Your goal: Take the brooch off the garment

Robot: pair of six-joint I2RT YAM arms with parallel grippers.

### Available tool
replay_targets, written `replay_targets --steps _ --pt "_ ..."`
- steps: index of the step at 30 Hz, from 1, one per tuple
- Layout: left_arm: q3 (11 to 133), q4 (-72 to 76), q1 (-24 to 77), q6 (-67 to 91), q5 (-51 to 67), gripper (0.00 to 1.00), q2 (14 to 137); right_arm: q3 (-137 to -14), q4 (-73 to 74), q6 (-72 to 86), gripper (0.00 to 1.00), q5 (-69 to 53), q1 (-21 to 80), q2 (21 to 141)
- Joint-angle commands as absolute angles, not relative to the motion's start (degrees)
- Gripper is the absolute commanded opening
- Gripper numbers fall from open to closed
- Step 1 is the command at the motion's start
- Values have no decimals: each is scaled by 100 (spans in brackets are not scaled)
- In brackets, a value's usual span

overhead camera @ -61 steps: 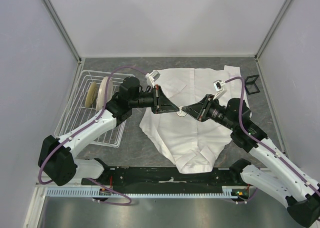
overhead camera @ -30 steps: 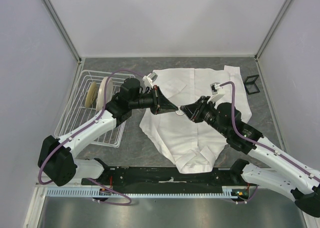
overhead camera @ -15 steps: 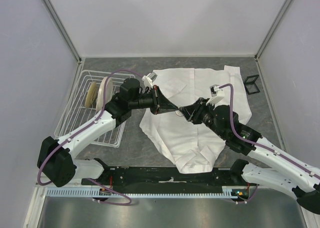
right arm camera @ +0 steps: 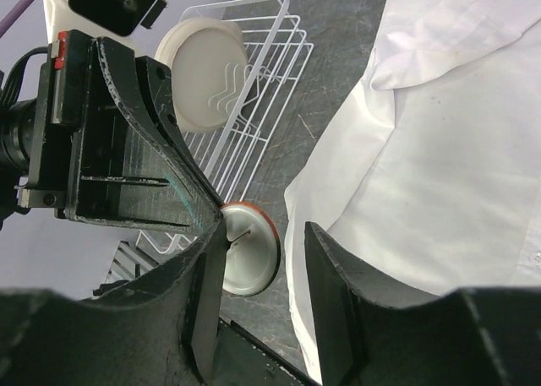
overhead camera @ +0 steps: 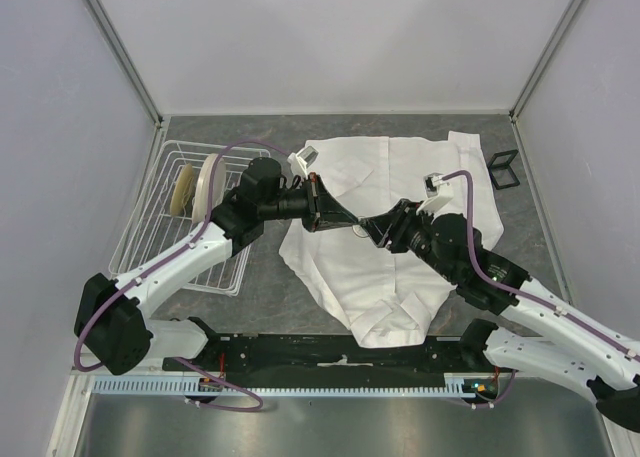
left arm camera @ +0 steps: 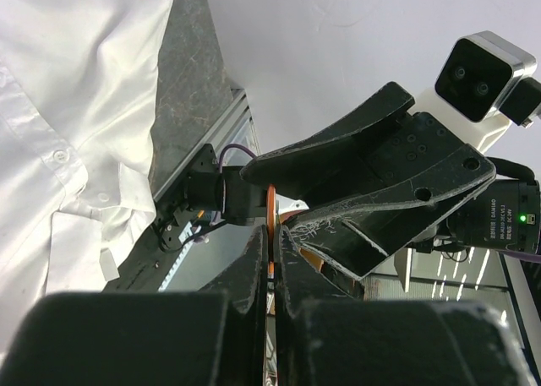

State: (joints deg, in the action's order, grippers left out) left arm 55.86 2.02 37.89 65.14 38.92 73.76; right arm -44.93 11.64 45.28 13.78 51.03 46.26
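The brooch (overhead camera: 359, 225) is a small round disc, pale with an orange-red rim. My left gripper (overhead camera: 347, 220) is shut on it and holds it in the air above the left part of the white shirt (overhead camera: 400, 257). In the left wrist view the brooch (left arm camera: 270, 221) shows edge-on between the shut fingers (left arm camera: 254, 268). In the right wrist view the brooch (right arm camera: 250, 258) sits between my right gripper's (right arm camera: 264, 293) open jaws, close to the left finger (right arm camera: 199, 301). The right gripper (overhead camera: 374, 227) faces the left one tip to tip.
A white wire rack (overhead camera: 165, 247) with cream plates (overhead camera: 205, 182) stands at the left; it also shows in the right wrist view (right arm camera: 262, 82). A small black wire stand (overhead camera: 503, 167) sits at the back right. Grey walls surround the table.
My right arm has swung its wrist, bringing its open jaws around the brooch. The left gripper has stayed almost still, holding the brooch.
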Motion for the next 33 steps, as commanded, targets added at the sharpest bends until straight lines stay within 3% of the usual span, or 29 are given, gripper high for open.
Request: replay_targets --steps 1,15,24,33 --pt "5704 896 3920 6688 4262 2 7163 -4588 1125 4535 48 844 5238 4676" --pt "5563 1327 3911 6926 4623 2 7251 -4483 888 4333 22 527 5238 4597" --pt "5546 1459 3964 7216 4386 2 7260 -4421 457 4465 25 536 5247 5001" --pt "5441 1459 3981 7400 4140 2 7198 -4263 422 4394 21 965 5273 5010"
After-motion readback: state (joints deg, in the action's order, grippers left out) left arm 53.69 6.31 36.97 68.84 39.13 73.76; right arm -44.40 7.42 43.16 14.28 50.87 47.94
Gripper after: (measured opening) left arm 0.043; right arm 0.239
